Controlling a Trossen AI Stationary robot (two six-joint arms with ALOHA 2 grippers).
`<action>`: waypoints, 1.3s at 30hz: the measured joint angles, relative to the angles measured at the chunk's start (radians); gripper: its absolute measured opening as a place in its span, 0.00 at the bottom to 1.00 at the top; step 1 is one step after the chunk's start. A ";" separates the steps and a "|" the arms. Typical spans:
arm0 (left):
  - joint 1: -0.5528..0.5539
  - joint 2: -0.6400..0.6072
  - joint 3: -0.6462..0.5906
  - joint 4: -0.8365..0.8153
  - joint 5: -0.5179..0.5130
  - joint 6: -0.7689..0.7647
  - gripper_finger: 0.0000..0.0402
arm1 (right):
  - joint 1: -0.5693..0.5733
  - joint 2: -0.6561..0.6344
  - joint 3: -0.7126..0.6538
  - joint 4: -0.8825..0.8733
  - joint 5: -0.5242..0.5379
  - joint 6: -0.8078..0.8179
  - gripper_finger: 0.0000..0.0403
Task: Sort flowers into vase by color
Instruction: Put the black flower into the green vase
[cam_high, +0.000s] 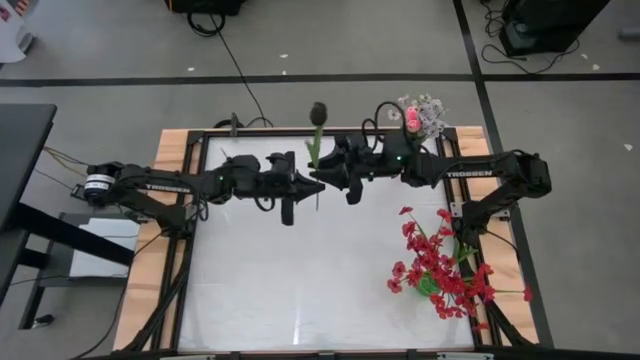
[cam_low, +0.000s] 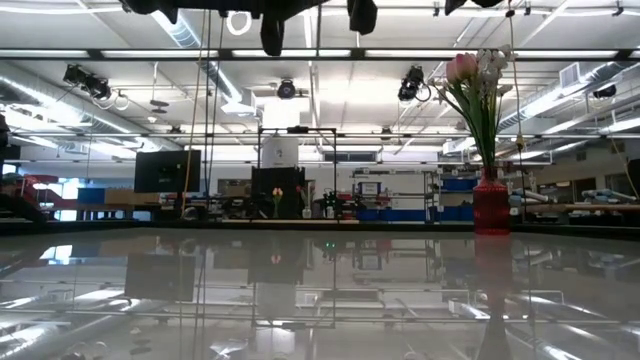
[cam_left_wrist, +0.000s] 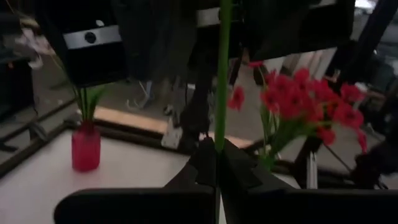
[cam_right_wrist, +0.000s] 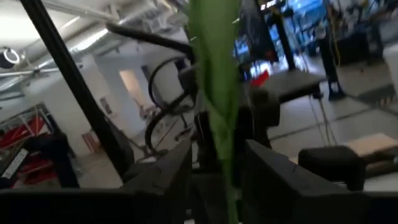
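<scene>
Dark-budded flower (cam_high: 318, 113) held above the middle of the counter's far half, green stem (cam_left_wrist: 222, 74) upright in the left wrist view, bud toward the far edge in the high view. Stem pinched low down by the left gripper (cam_high: 312, 182), jaws clenched on it. Same stem (cam_right_wrist: 217, 93) standing between the right gripper's (cam_high: 325, 180) fingers (cam_right_wrist: 163, 171), jaws released, a gap showing on either side of the stem. Both grippers nose to nose in mid-air, well above the counter (cam_high: 280, 290).

Red blossom sprays (cam_high: 440, 265) bunched at the counter's near right, leaning outward; vase under them partly visible from above. Red vase (cam_low: 490, 208) at the far right corner, upright, holding a pink bud (cam_low: 461, 68) and white blossoms (cam_low: 490, 62) on green stems. Same vase (cam_left_wrist: 85, 147) visible in the left wrist view beside the counter's frame.
</scene>
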 joint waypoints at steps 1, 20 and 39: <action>0.000 0.000 0.000 -0.015 0.009 -0.001 0.01 | 0.000 0.000 0.001 -0.016 -0.004 0.004 0.39; -0.010 -0.126 -0.001 -0.172 -0.001 0.061 0.24 | -0.004 -0.113 0.009 -0.253 0.133 -0.138 0.04; 0.040 -0.490 -0.001 -0.611 -0.005 0.024 0.42 | 0.000 -0.595 0.009 -0.949 0.383 -0.260 0.04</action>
